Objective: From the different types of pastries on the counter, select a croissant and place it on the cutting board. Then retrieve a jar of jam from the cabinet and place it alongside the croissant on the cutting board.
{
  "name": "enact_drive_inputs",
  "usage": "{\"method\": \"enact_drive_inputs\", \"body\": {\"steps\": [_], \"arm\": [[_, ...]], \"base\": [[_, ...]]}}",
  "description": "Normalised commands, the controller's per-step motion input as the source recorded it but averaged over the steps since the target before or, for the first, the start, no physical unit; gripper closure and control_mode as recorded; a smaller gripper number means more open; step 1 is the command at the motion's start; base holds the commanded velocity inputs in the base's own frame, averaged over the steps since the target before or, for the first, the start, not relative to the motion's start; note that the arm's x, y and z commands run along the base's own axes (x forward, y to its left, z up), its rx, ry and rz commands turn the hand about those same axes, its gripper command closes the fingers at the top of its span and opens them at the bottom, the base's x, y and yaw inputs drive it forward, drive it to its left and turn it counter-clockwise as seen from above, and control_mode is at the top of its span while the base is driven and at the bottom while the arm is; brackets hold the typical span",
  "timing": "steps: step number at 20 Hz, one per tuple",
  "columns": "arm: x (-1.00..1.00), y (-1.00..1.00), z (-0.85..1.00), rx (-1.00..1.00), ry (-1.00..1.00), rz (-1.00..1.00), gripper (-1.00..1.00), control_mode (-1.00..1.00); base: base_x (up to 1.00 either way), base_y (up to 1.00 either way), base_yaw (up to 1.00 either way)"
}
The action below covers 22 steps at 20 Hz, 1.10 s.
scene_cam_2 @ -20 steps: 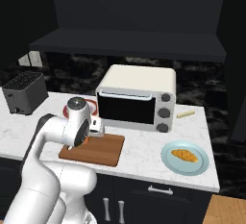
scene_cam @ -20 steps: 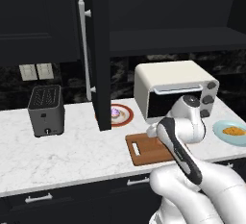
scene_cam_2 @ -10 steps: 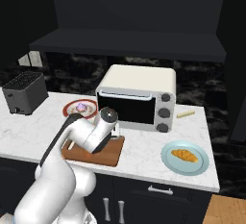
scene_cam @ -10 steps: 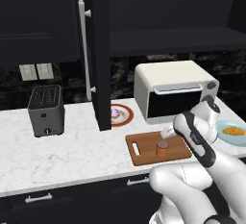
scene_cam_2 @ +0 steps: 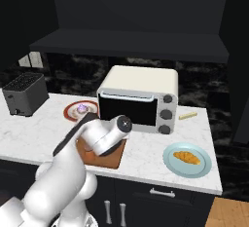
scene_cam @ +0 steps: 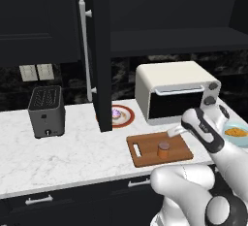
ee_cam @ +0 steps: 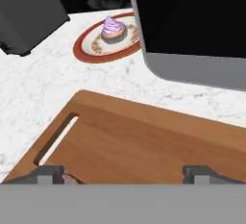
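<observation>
Now the jar of jam (scene_cam: 164, 150) stands upright mid-cutting board (scene_cam: 145, 158), free of the tool (ee_cam: 124, 174), whose fingers are spread wide apart; the croissant (scene_cam_2: 187, 157) lies on its plate (scene_cam_2: 171, 163) near the worktop's (scene_cam: 58, 157) right end.

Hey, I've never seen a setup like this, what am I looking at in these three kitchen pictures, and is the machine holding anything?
It is a rendered kitchen with a white robot arm. Two pictures come from cameras behind the arm, left and right; the third looks along its hand. On the marble counter lie a cutting board with a jar of jam standing on it, a toaster oven, a toaster, a frosted pastry on a red-rimmed plate, and a croissant on a blue plate. The fingers are spread wide above the board, holding nothing.
</observation>
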Motion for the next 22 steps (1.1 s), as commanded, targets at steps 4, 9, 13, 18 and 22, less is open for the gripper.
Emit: {"method": "enact_drive_inputs", "body": {"steps": [4,9,13,18,22], "arm": [[0.23,-0.39,0.40,-0.16,0.12,0.00,-1.00,-1.00],[0.32,-0.91,0.88,-0.26,0.35,0.00,-1.00,-1.00],[0.08,-0.74,0.23,-0.15,0.22,0.00,-1.00,-1.00],[0.00,-0.70,-0.22,-0.04,-0.01,0.04,-1.00,-1.00],[0.00,-1.00,-0.08,-0.06,-0.03,0.07,-1.00,-1.00]], "base": [[0.00,0.00,0.00],[0.00,0.00,0.00],[0.00,0.00,0.00],[0.00,0.00,0.00],[0.00,0.00,0.00]]}}
